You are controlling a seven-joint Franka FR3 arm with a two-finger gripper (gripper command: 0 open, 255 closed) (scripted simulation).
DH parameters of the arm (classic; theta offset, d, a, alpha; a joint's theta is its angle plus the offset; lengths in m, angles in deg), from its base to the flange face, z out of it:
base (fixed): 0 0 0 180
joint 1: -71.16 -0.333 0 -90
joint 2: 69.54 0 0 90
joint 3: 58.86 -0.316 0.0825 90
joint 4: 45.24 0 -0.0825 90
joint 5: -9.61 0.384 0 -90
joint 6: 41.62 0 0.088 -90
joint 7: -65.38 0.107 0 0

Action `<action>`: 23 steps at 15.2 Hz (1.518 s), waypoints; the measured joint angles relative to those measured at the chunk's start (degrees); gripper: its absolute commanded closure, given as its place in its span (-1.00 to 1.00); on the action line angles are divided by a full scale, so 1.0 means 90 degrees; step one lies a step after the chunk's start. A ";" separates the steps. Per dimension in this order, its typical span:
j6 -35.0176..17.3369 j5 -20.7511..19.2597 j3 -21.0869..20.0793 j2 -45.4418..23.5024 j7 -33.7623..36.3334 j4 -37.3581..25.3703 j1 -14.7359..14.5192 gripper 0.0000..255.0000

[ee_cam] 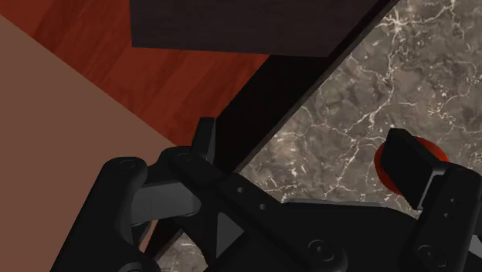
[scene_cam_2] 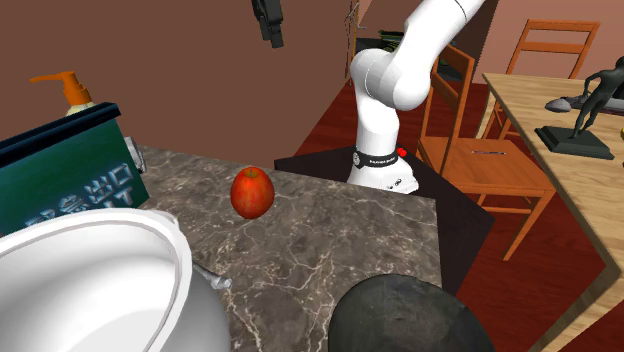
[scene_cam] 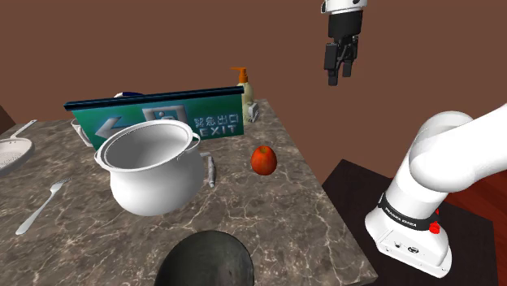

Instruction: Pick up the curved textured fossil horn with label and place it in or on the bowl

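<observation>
A small grey elongated piece, seemingly the fossil horn (scene_cam: 210, 171), lies flat on the marble table (scene_cam: 268, 219) between the white pot (scene_cam: 150, 166) and a red apple (scene_cam: 262, 159). A dark round bowl (scene_cam: 207, 260) sits at the table's near edge; it is also in the second exterior view (scene_cam_2: 405, 318). My black gripper (scene_cam: 340, 77) hangs high above the table's right side, well clear of everything, open with nothing between its fingers. From the second exterior view the gripper (scene_cam_2: 272, 36) is up at the top. In the wrist view the gripper (ee_cam: 309, 151) looks down on the table edge, with the apple (ee_cam: 381, 166) behind one finger.
A green exit sign (scene_cam: 162, 120) stands behind the pot, with an orange-topped soap dispenser (scene_cam: 243, 85) at its end. A fork (scene_cam: 41, 207) and a white strainer (scene_cam: 12, 153) lie at the shoulder view's left. A wooden chair (scene_cam_2: 490, 165) and a table with a statue (scene_cam_2: 585, 110) stand beyond the arm's stand.
</observation>
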 measured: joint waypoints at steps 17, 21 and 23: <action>-0.5025 0.2269 0.1269 -0.0473 -0.2232 0.2725 -0.1439 -1.00; -0.6275 0.3440 0.1915 -0.1117 -0.3448 0.2883 -0.2433 -1.00; -0.6856 0.4270 0.2352 -0.1535 -0.4244 0.2827 -0.3172 -1.00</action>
